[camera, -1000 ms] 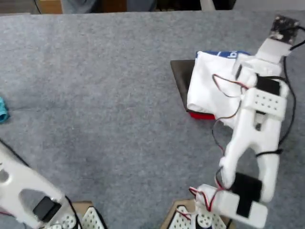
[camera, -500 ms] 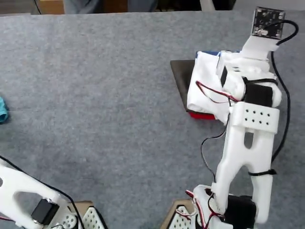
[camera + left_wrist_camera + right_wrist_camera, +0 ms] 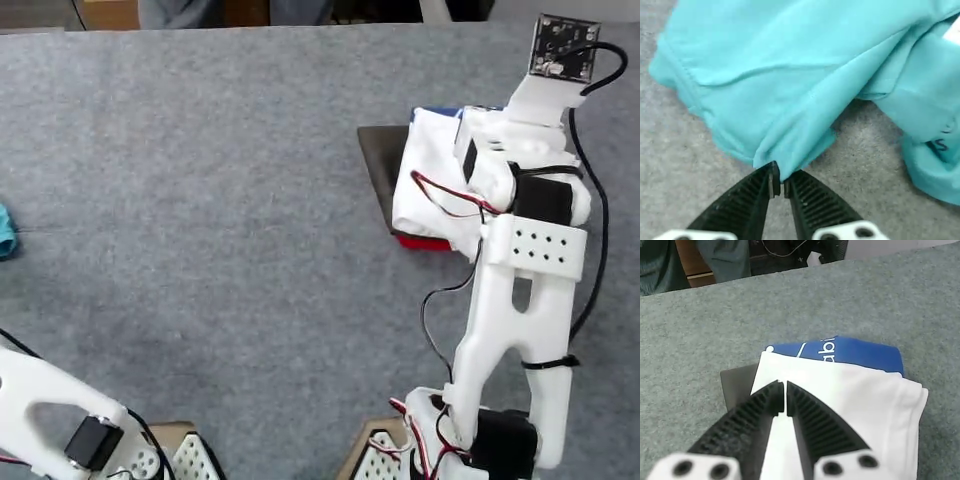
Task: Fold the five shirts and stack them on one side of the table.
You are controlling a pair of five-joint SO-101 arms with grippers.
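- In the high view, the right arm (image 3: 520, 250) is hanging over a stack at the right side of the table (image 3: 200, 150). A white shirt (image 3: 430, 190) is lying on top, with a blue shirt (image 3: 450, 112), a red shirt (image 3: 420, 242) and a dark shirt (image 3: 382, 170) peeking out beneath. A teal shirt (image 3: 5, 232) is showing at the far left edge, well apart from the stack, and the left arm (image 3: 50, 420) is sitting low on that side.
- In the left wrist view, the left gripper (image 3: 778, 182) is pinching a fold of the teal shirt's edge at its very tips, jaws almost together. The rest of the cloth is lying crumpled on the table.
- Four shirts look stacked, so the teal one is probably the last to fold. The bite is shallow, so any pull should be slow and low over the table, and the cloth should be spread flat before creasing.
- In the right wrist view, the right gripper (image 3: 785, 390) is hovering just above the white shirt with its jaws closed together and nothing between them. It is doing little there and would serve better taking the teal shirt's opposite edge.
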